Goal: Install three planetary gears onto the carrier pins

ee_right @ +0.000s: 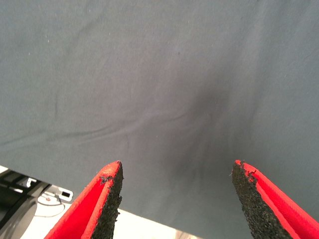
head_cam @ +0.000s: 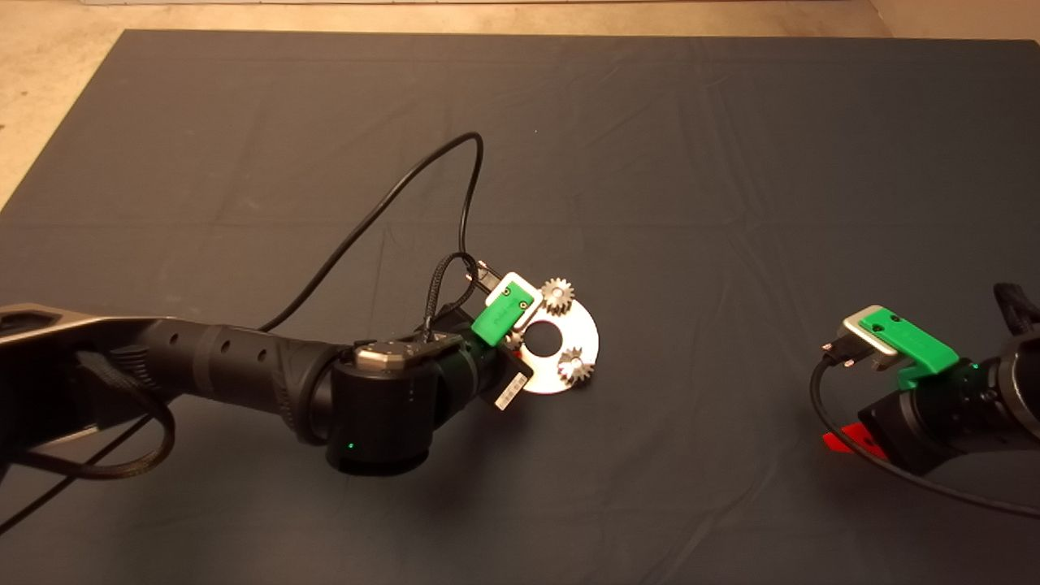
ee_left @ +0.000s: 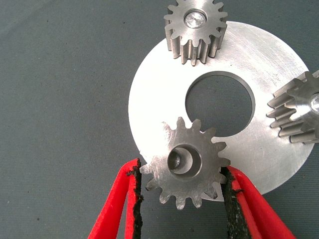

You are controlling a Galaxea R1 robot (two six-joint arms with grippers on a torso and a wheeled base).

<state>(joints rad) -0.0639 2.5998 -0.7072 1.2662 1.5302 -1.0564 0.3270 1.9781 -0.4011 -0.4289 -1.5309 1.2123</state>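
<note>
The shiny round disc [head_cam: 582, 335] lies at mid-mat, also in the left wrist view [ee_left: 159, 99]. Two planetary gears [head_cam: 557, 295] [head_cam: 575, 366] sit on its carrier pins, with the pin tops showing in their centres [ee_left: 195, 21] [ee_left: 315, 103]. My left gripper [ee_left: 181, 169] is shut on the third gear [ee_left: 185, 164] and holds it flat over the disc's near rim. The third pin [ee_left: 174, 160] shows off-centre through the gear's hole. In the head view the left wrist hides this gear. My right gripper [ee_right: 177, 169] is open and empty, parked over bare mat at the right edge [head_cam: 845, 441].
A black cable [head_cam: 390, 203] loops over the mat behind the left arm. The mat's near edge and some floor show in the right wrist view [ee_right: 30, 194].
</note>
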